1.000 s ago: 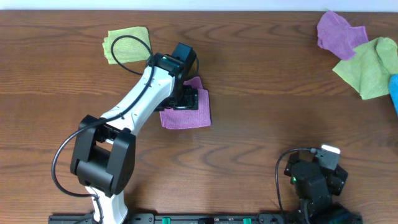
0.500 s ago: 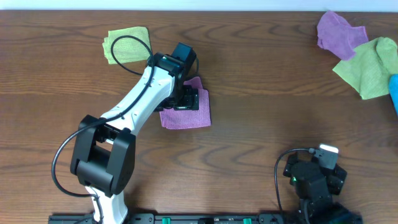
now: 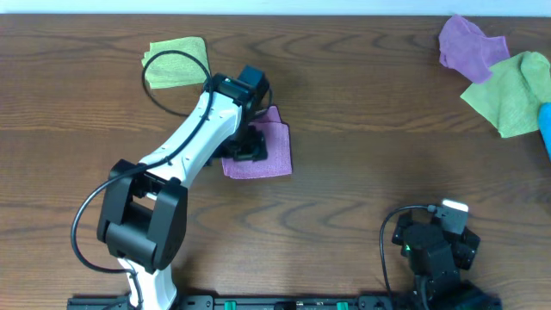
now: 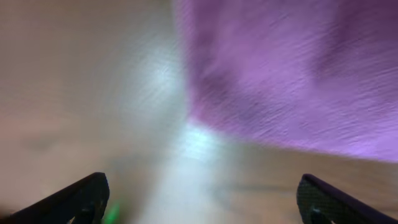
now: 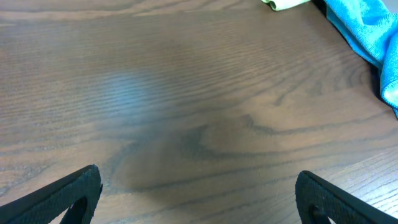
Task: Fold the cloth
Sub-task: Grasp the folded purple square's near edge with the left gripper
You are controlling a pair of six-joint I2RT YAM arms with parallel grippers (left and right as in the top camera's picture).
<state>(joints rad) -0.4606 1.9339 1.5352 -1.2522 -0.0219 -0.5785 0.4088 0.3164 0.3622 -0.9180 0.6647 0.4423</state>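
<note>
The purple cloth (image 3: 275,157) lies folded into a small rectangle on the wooden table, left of centre. My left gripper (image 3: 249,146) hangs over its left part with the jaws wide open and nothing between them. The left wrist view is blurred: the cloth (image 4: 280,68) fills the upper right, bare wood lies below it, and the left gripper (image 4: 202,200) holds nothing. At the near right edge, my right gripper (image 3: 458,222) stands open. In the right wrist view, only bare wood shows between the dark fingertips of the right gripper (image 5: 199,198).
A lime-green cloth (image 3: 176,62) lies folded at the far left. At the far right corner lie a crumpled second purple cloth (image 3: 469,45), a green cloth (image 3: 514,93) and a blue cloth (image 3: 546,129), the blue cloth (image 5: 367,31) also showing in the right wrist view.
My left gripper has shifted a little to the left and towards the near edge over the cloth. The right arm has stayed still.
</note>
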